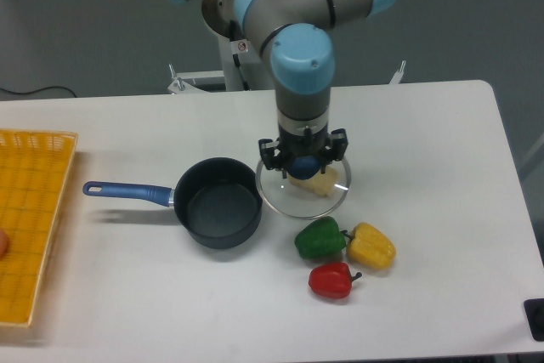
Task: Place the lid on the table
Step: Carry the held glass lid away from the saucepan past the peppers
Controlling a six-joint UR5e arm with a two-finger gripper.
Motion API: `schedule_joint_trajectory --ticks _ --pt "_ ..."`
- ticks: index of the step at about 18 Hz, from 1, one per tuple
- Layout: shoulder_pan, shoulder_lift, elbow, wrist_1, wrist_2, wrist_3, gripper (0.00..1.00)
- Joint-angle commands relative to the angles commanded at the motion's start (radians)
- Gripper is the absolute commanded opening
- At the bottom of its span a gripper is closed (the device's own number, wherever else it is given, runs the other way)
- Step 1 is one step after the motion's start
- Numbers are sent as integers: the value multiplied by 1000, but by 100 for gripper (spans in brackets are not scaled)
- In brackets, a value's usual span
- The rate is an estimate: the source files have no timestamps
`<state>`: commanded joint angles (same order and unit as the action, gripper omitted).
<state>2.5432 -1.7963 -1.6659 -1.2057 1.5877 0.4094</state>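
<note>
White table (425,125) underneath; from the left, the saucepan (218,213) sits open, then the gripper (303,164) clamped on the knob holds the lid (303,188) level directly beneath it, over a pale lump (316,184), with peppers (344,248) crowding the right.

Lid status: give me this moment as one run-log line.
gripper: shut on lid knob | lid: off saucepan, held above table | under lid: pale yellowish object | placement: not yet done

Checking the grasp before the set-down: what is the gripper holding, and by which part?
The gripper holds the lid by its dark blue centre knob.
</note>
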Motion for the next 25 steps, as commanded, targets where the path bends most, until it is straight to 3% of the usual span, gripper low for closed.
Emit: schedule_joint_trajectory --ticks 18,25 --pt "198 -103 55 15 -14 331 62" --pt "235 -164 72 74 -15 405 63"
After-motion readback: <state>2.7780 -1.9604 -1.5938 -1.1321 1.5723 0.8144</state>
